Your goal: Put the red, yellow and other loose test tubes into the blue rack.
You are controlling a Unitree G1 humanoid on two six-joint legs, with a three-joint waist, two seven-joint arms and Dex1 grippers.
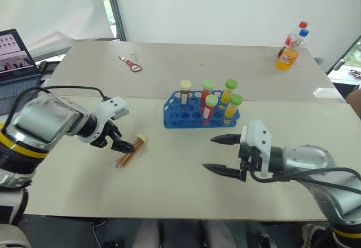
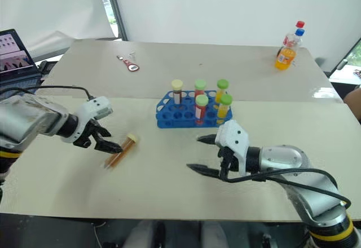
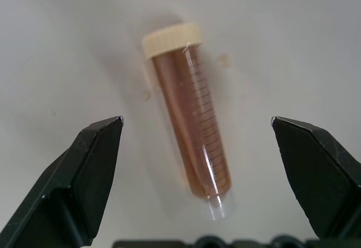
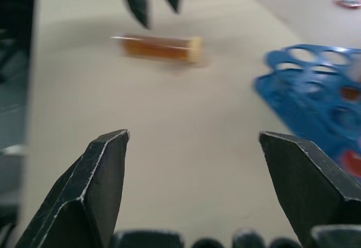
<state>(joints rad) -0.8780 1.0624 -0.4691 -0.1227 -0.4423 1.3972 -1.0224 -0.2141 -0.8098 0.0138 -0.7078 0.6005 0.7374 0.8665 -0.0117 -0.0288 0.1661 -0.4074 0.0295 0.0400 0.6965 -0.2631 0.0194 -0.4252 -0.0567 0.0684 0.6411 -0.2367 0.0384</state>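
Black fingers of our left tool [image 1: 115,139] stand spread wide straddling the amber cream-capped tube [image 1: 130,151], lying flat on the table [image 1: 169,175] lengthwise between them, far nearer than our empty, parted right tool [image 1: 221,155]

laptop [image 1: 17,62], bottle opener [image 1: 132,65], two drink bottles [image 1: 290,51]

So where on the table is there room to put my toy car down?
Bare tabletop lies between the blue plastic test-tube rack and the orange drink bottle, and behind the rack. It is crowded near the lying brown cream-capped tube, with the left tool over it.
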